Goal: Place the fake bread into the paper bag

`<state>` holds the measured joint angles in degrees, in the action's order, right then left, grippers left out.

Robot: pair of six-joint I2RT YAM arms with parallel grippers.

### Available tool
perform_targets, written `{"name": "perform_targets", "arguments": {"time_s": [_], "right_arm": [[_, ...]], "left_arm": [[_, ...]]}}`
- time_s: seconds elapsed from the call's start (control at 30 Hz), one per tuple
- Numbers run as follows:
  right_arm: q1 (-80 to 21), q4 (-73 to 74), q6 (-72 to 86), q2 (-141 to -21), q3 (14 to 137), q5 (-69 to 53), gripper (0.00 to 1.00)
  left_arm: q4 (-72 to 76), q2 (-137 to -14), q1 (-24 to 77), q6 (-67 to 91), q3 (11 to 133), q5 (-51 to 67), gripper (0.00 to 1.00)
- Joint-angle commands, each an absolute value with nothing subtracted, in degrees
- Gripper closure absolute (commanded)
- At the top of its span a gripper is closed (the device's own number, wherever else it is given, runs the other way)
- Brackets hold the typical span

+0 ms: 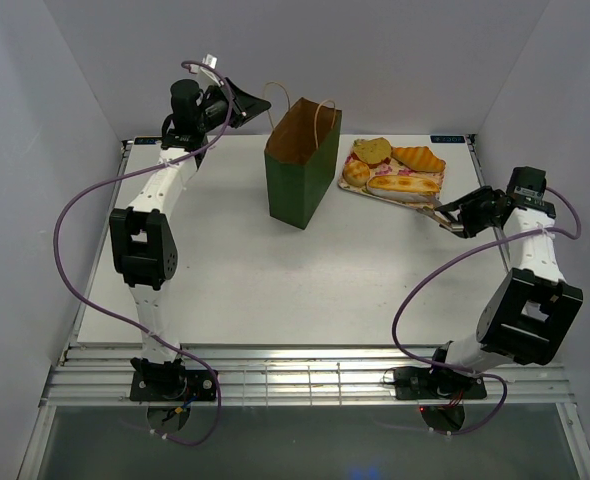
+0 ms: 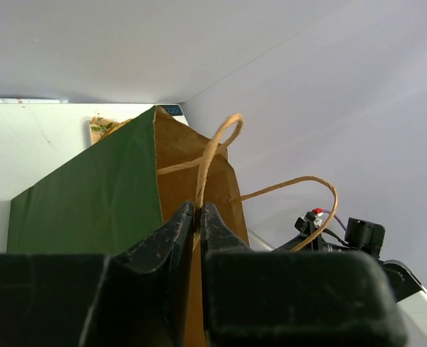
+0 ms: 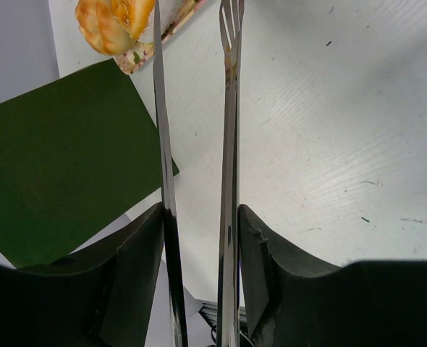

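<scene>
The paper bag [image 1: 300,180] stands upright at mid-table, dark green outside and brown inside. My left gripper [image 1: 245,112] is at its top rim, shut on one tan loop handle [image 2: 212,155], with the bag's green wall [image 2: 83,195] just below. The fake bread lies on a floral tray [image 1: 415,201]: two buns [image 1: 372,150] [image 1: 356,173], a croissant [image 1: 418,158] and a baguette [image 1: 404,184]. My right gripper [image 1: 465,215] is just right of the tray, part open, holding metal tongs [image 3: 230,108]. The tong tips point at the baguette and hold nothing.
The bag's second handle [image 2: 307,181] stands free. White walls close in the table at the back and on both sides. Purple cables hang off both arms. The tray sits near the back right corner.
</scene>
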<state>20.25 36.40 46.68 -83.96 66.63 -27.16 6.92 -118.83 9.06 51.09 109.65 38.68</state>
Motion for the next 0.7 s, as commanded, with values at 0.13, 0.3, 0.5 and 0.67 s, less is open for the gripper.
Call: {"name": "perform_targets", "arguments": {"time_s": [0.13, 0.3, 0.5, 0.67], "right_arm": [[20.6, 31.1, 48.8, -86.1, 68.7, -28.0, 0.51], [20.6, 30.5, 48.6, -87.4, 68.9, -28.1, 0.51], [20.7, 28.9, 48.7, -88.9, 68.7, -28.1, 0.48], [20.7, 27.5, 48.3, -89.8, 68.4, -27.9, 0.46]], "left_arm": [[6.9, -117.2, 8.3, 52.6, 110.9, 38.9, 0.82], [6.6, -116.9, 8.3, 52.2, 110.6, 39.1, 0.82], [5.7, -116.6, 8.3, 51.7, 110.5, 39.1, 0.83], [6.0, -116.9, 8.3, 52.2, 110.6, 39.2, 0.83]]}}
